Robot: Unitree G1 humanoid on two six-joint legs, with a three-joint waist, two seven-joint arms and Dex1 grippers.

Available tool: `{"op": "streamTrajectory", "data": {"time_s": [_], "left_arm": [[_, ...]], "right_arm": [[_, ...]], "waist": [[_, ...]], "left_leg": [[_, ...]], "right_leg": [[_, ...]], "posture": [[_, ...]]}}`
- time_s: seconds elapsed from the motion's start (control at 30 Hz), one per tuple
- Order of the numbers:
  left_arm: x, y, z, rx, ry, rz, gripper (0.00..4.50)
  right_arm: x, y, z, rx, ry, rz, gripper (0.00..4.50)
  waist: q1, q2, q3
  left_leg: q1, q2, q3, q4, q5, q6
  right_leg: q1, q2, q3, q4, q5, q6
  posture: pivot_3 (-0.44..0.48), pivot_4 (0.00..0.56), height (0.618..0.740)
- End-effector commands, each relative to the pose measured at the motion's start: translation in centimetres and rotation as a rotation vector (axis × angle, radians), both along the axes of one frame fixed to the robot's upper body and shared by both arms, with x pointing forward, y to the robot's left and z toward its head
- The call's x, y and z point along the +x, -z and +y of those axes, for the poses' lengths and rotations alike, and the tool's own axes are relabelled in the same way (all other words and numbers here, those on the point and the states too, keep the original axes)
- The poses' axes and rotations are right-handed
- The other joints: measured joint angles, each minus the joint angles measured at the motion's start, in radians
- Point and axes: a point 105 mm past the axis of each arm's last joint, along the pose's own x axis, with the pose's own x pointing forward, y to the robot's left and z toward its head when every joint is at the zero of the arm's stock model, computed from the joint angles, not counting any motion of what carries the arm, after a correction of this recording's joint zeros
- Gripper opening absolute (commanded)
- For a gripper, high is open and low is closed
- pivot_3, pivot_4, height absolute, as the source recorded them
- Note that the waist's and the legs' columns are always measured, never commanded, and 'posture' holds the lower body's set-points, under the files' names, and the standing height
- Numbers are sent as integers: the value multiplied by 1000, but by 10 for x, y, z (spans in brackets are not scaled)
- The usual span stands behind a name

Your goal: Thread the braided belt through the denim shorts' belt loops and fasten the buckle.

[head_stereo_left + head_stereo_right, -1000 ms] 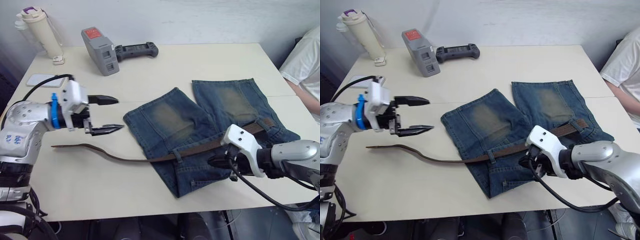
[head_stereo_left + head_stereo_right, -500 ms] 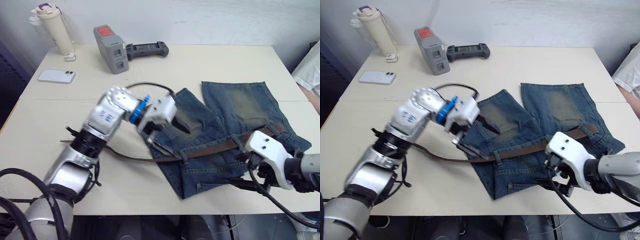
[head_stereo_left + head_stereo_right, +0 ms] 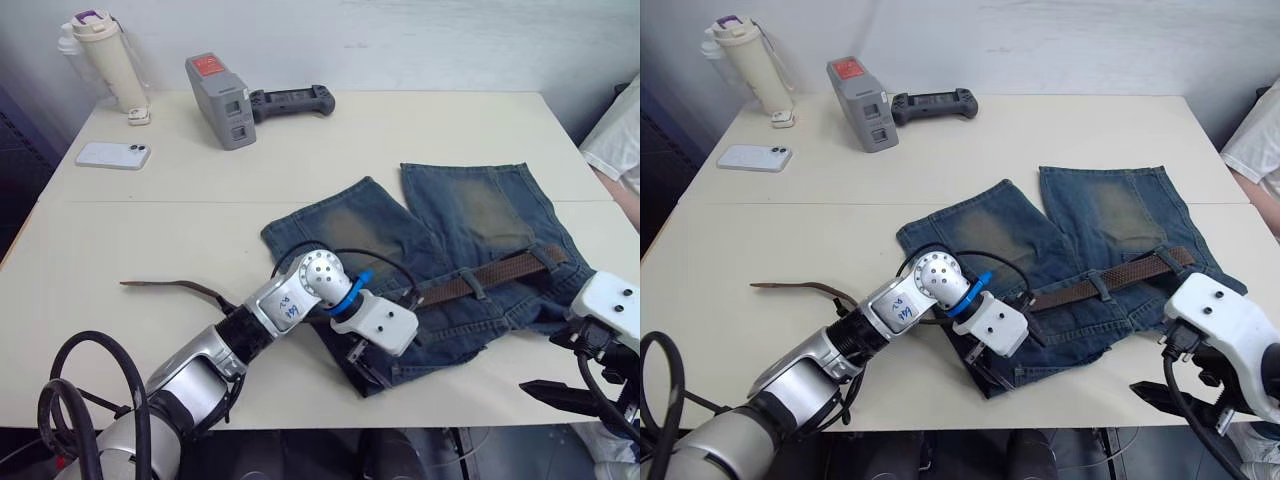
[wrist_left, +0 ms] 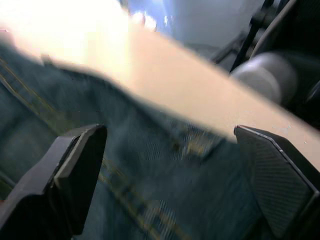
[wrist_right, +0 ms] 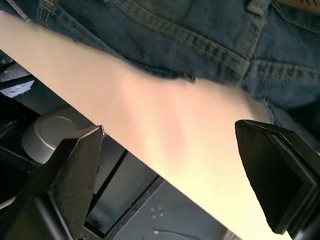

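While its fingers (image 4: 75, 175) stand apart over the denim shorts (image 3: 470, 230) near the bench (image 3: 200, 190) front edge, the left gripper (image 3: 362, 368) holds nothing. The right gripper (image 3: 565, 392), fingers also apart, hangs just off that edge. Beyond both, the braided belt (image 3: 490, 275) crosses the waistband.

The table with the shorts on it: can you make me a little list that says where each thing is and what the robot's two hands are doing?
shorts: flat on the table, waistband toward the near edge
belt: lies across the waistband, under a loop; its thin free end trails left onto the bare table
buckle: cannot tell
left end effector: open, over the shorts' near corner, holding nothing
right end effector: open, over the table's near edge, off the shorts
phone: far left
bottle: far left corner
grey box and controller: far side
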Motion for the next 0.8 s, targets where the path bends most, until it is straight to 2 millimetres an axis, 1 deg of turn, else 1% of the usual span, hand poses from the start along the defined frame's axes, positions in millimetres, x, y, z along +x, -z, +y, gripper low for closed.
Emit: {"op": "streamTrajectory", "data": {"time_s": [0.03, 0.1, 0.2, 0.27, 0.37, 0.4, 0.43, 0.47, 0.5, 0.57, 0.67, 0.77, 0.8], "left_arm": [[1, 12, 3, 38, -5, -56, 4500], [6, 18, 5, 61, -38, -74, 4500], [8, 23, 13, 86, -63, -76, 3711], [11, 23, 19, 101, -75, -76, 2825], [17, 22, 29, 116, -114, -73, 1622], [33, 21, 39, 125, -180, -93, 1256], [44, 20, 46, 131, -226, -109, 814], [59, 21, 61, 158, -281, -139, 195], [71, 19, 75, 169, -338, -143, 49], [88, 14, 101, 190, -419, -168, 49], [97, 10, 123, 196, -473, -161, 49], [100, 6, 149, 201, -527, -140, 49], [102, 6, 160, 211, -553, -134, 49]], "right_arm": [[-1, -9, 1, -48, -15, -46, 4469], [2, -10, 1, -58, -16, -59, 4469], [7, -11, 5, -52, -38, -69, 4500], [9, -10, 6, -45, -48, -70, 4500], [12, -8, 6, -45, -46, -70, 4500], [13, -7, 6, -44, -48, -74, 4500], [14, -7, 6, -43, -49, -78, 4500], [15, -6, 6, -41, -53, -84, 4500], [16, -4, 6, -36, -57, -88, 4500], [18, -1, 6, -32, -67, -91, 4500], [20, 2, 6, -25, -79, -94, 4500], [22, 6, 5, -17, -89, -96, 4500], [23, 7, 4, -17, -92, -95, 4500]], "waist": [[2, 0, 0], [2, 0, 0], [1, 1, -1], [1, 1, -1], [1, 1, -1], [0, 1, -1], [-2, 1, -1], [-3, 1, -1], [-6, 1, -1], [-14, 1, -1], [-31, 1, -1], [-31, 2, -2], [-31, 2, -2]], "left_leg": [[0, 0, 0, 0, 0, 0], [0, 0, 0, 1, 0, 0], [0, 0, -1, 1, 0, 0], [0, 0, -1, 2, 0, 0], [0, 0, -1, 4, 0, 0], [0, 0, -1, 4, 0, 0], [0, 0, -1, 4, 0, 0], [0, 0, -1, 5, 0, 0], [1, 0, -2, 5, 0, 0], [1, 1, -1, 6, 0, 0], [2, 1, -1, 7, 0, 0], [2, 2, -1, 6, 0, 0], [2, 2, -1, 6, 0, 0]], "right_leg": [[0, 0, 0, 0, 0, 0], [1, 0, 0, 0, 0, 0], [1, 0, 0, 0, 0, 0], [2, 0, 0, -1, 1, 0], [2, 0, 0, 0, 2, -1], [3, 0, 0, -1, 2, -1], [3, 0, 0, -1, 2, -1], [3, 0, 0, 0, 2, -1], [3, 0, 0, 0, 2, -1], [2, 0, 0, 3, 2, -1], [2, 0, 0, 5, 2, -1], [2, 0, 0, 5, 2, -1], [1, 1, 0, 5, 2, -1]], "posture": [[0, 150, 740], [0, 150, 740], [0, 150, 740], [0, 150, 740], [0, 150, 740], [0, 150, 740], [0, 150, 740], [0, 150, 740], [0, 150, 740], [0, 150, 740], [0, 150, 740], [0, 150, 740], [0, 150, 740]]}}
